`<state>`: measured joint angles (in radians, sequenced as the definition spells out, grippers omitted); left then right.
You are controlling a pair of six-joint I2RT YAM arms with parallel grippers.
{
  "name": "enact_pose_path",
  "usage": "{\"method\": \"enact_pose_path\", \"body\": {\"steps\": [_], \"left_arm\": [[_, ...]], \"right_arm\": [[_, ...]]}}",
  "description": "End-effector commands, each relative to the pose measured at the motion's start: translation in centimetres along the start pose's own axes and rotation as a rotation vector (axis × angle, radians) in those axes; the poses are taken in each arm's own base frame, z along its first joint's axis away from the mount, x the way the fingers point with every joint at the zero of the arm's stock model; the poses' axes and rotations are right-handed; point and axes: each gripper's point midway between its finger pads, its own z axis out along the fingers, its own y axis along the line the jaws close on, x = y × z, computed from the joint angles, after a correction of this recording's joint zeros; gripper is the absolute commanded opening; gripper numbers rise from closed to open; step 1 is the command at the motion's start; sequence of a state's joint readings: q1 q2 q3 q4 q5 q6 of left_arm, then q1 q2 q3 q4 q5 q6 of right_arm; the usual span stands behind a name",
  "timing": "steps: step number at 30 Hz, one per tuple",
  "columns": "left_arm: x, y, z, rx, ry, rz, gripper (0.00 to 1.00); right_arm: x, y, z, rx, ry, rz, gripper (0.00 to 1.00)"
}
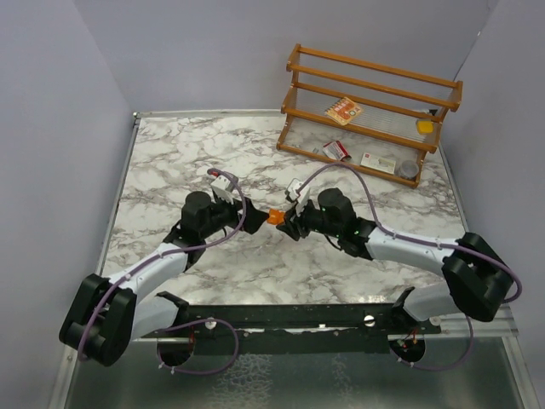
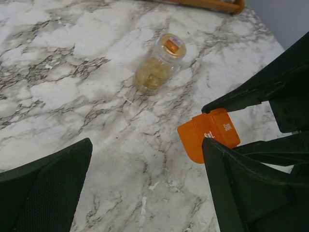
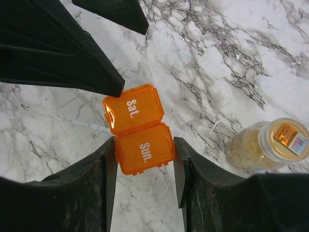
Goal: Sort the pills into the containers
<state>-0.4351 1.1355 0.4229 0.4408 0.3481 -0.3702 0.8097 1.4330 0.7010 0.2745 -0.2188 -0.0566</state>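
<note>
Showing tan, jar [image 3: 268, 145] near orange box [image 3: 140, 129]

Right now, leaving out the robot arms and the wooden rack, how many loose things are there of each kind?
orange pill box: 1
clear jar: 1
flat packets: 3
grey round tin: 1
small yellow item: 1
Total: 7
</note>
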Motion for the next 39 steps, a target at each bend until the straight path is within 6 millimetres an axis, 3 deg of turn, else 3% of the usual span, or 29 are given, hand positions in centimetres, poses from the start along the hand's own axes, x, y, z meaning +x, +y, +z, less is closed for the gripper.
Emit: {"method": "enact_pose_path", "body": {"steps": [1,9,12,18,20,24,34,39], "left_arm": [[-2.9,-4.4,-1.0,0.204,-0.095,0.016,0.99],[-5.6,-7.5,-3.6,0.294,-0.179,-0.030,0.99],[-5.1,-8.1,-3.8,0.326,-0.149,-0.081,0.99],[-2.9,-7.4,-2.9,0.313,-0.081,-0.226,0.98],[-2.4,-7.5,-2.7,0.325,-0.066,-0.267,0.95],[-2.4,-8.4,-2.5,0.386,-0.046,-0.317,0.74],[-2.7,-9.1,-3.1,0.418,-0.052,-0.309,0.73],[-2.0,-8.7,-2.6,0.407,-0.023,-0.335,0.61]], "right_arm": [[-0.3,0.0,-2.3,0.047,-0.017,0.000,0.01],[-1.3,0.6,-3.5,0.032,-0.054,-0.024,0.01],[-1.7,0.8,-3.6,0.025,-0.067,-0.036,0.01],[-3.0,1.5,-3.9,-0.002,-0.097,-0.065,0.01],[-3.5,1.9,-4.0,-0.014,-0.111,-0.073,0.01],[-4.0,2.1,-4.1,-0.018,-0.122,-0.086,0.01],[-4.7,2.6,-3.7,-0.037,-0.130,-0.108,0.01],[-4.9,3.0,-3.4,-0.045,-0.131,-0.116,0.01]]}}
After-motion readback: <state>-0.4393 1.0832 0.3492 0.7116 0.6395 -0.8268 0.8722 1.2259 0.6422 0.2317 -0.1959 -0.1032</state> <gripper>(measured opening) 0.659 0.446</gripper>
